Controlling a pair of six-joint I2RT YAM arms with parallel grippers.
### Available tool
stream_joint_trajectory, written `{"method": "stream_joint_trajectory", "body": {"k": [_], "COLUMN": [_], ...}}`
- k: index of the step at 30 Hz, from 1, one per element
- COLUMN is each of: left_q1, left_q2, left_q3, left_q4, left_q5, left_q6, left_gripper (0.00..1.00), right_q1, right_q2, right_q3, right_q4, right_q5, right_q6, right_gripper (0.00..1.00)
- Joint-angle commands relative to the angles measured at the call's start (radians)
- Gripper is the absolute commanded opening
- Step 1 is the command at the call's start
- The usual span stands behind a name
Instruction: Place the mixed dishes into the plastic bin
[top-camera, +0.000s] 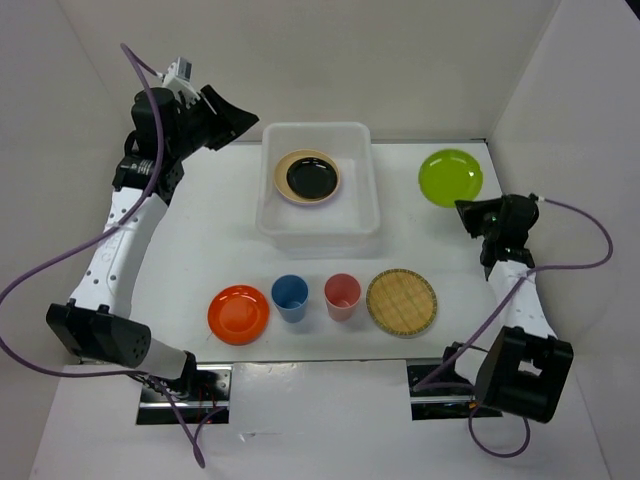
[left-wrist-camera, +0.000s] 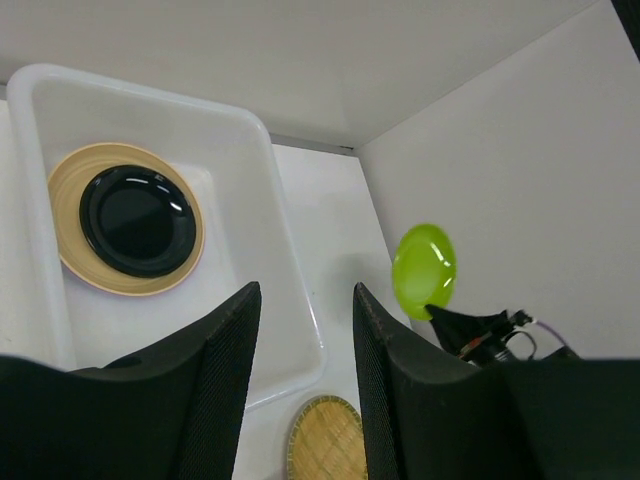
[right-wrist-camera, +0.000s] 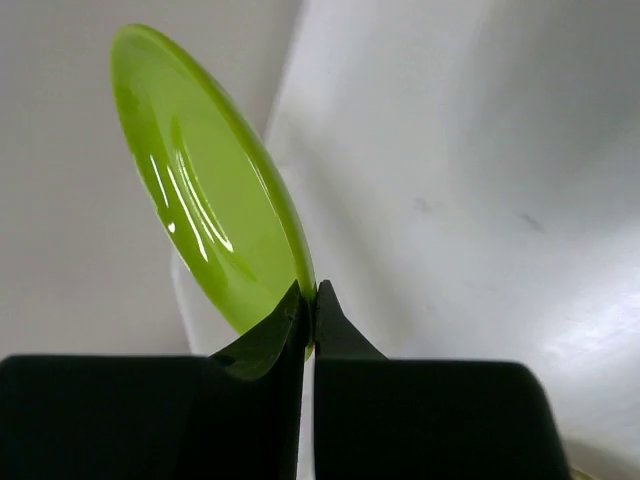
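Observation:
The white plastic bin (top-camera: 364, 140) (left-wrist-camera: 290, 290) stands at the table's back middle and holds a black plate (top-camera: 311, 177) (left-wrist-camera: 137, 220) stacked on a pale yellow plate (top-camera: 281, 180) (left-wrist-camera: 66, 245). My right gripper (top-camera: 468, 212) (right-wrist-camera: 311, 295) is shut on the near rim of the lime green plate (top-camera: 450, 176) (right-wrist-camera: 205, 200) (left-wrist-camera: 424, 264) at the back right. My left gripper (top-camera: 245, 117) (left-wrist-camera: 305, 320) hangs open and empty at the bin's back left. Along the front lie an orange plate (top-camera: 238, 313), a blue cup (top-camera: 290, 297), a pink-red cup (top-camera: 342, 296) and a woven tan disc (top-camera: 401, 301) (left-wrist-camera: 327, 438).
White walls close in the table at the back and on both sides. Purple cables loop from both arms along the left and right edges. The arm bases sit at the near edge.

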Motion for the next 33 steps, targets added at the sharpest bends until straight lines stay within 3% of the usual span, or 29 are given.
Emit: {"method": "stream_joint_trajectory", "body": {"k": [1, 6, 10, 13, 23, 33], "left_q1": [0.006, 0.006, 0.006, 0.015, 0.044, 0.064], "left_q2": [-0.056, -0.093, -0.129, -0.179, -0.293, -0.323], "left_q3": [-0.009, -0.027, -0.036, -0.081, -0.091, -0.167], "left_q4": [0.037, 0.018, 0.007, -0.002, -0.115, -0.167], "left_q5": [0.026, 0.026, 0.026, 0.006, -0.019, 0.001], "left_q6": [-0.011, -0.001, -0.001, -0.001, 0.059, 0.117], "left_gripper": [0.49, 0.49, 0.49, 0.47, 0.46, 0.46], "right_q1": [0.097, 0.284, 0.503, 0.598, 0.709, 0.749], "right_q2": [-0.078, 0.023, 0.254, 0.415, 0.845, 1.011], "right_q3": [0.149, 0.319, 0.497, 0.6, 0.921, 1.1], "right_q4": [-0.032, 0.004, 0.04, 0.071, -0.006, -0.145], "right_q5": [0.047, 0.041, 0.036, 0.036, 0.047, 0.141], "right_q6": [0.008, 0.017, 0.007, 0.007, -0.029, -0.085], "right_gripper": [0.0, 0.0, 0.0, 0.0, 0.0, 0.0]}}
